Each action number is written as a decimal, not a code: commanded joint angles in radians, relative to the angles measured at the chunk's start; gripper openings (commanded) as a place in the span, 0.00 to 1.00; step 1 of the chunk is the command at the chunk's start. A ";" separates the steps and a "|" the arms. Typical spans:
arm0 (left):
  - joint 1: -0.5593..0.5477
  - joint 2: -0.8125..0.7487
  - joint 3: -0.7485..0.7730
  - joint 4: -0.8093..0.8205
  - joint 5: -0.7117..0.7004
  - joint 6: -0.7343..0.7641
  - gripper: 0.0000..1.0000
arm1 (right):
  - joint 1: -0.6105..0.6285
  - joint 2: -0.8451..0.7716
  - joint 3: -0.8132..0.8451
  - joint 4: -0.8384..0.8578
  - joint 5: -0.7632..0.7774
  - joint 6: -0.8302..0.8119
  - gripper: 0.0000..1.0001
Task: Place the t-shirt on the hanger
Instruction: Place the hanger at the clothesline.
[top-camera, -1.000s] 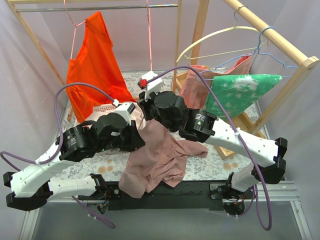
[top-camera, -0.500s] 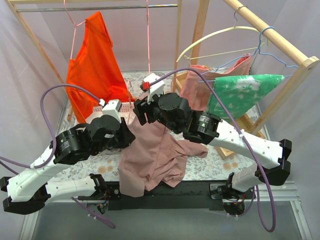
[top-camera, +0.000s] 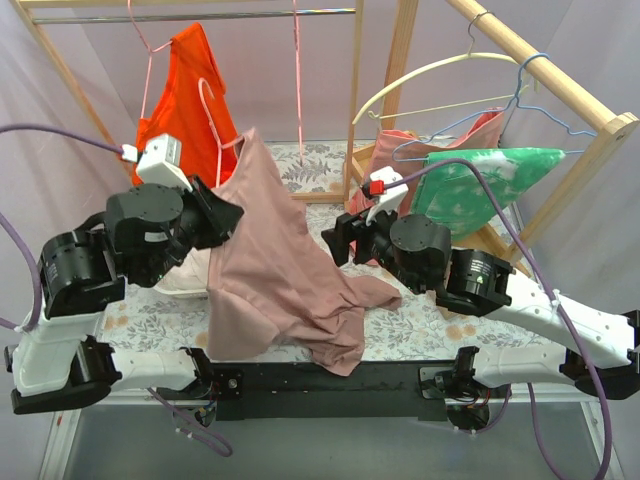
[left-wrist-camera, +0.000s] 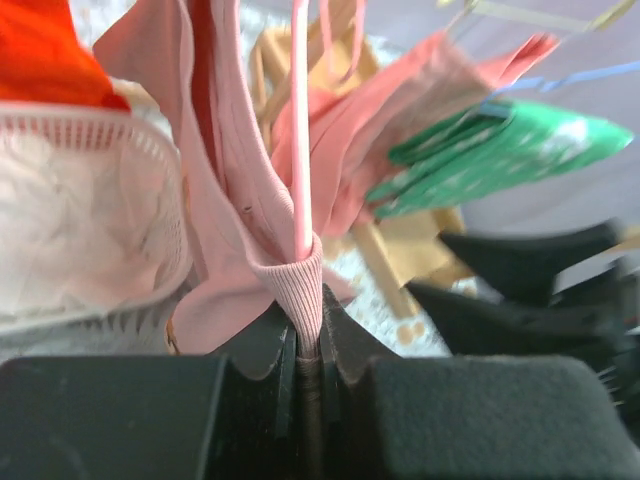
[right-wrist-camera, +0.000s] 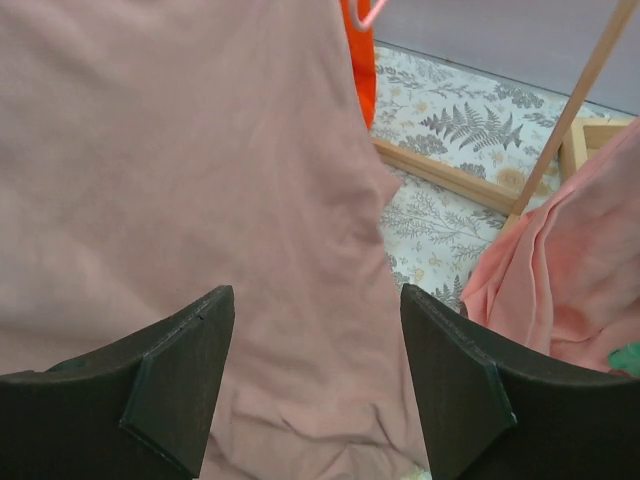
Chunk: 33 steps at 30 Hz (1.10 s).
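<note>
The mauve-pink t-shirt hangs from my left gripper, raised at the left, and its lower part trails onto the table. In the left wrist view the left gripper is shut on the t-shirt's ribbed collar. The thin pink hanger rises straight out of that fold. Its hook shows above the shirt, in front of the orange cloth. My right gripper stands open just right of the shirt. Between its jaws there is nothing; the t-shirt fills the view behind them.
An orange shirt hangs at the back left. On the wooden rack at the right are a cream hanger, a light-blue hanger, a salmon shirt and a green cloth. A white mesh basket sits at the left.
My left arm has lifted the t-shirt and hanger up and to the left off the table. The right gripper has opened, let go of the cloth and drawn back to the right.
</note>
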 joint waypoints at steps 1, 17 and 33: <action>0.005 0.143 0.193 0.075 -0.148 0.151 0.00 | -0.001 -0.046 -0.078 -0.006 0.016 0.072 0.75; 0.029 0.309 0.194 0.583 -0.341 0.590 0.00 | -0.001 -0.067 -0.252 0.014 -0.224 0.115 0.75; 0.458 0.259 -0.075 0.684 0.233 0.476 0.00 | -0.003 0.005 -0.341 0.129 -0.354 0.146 0.73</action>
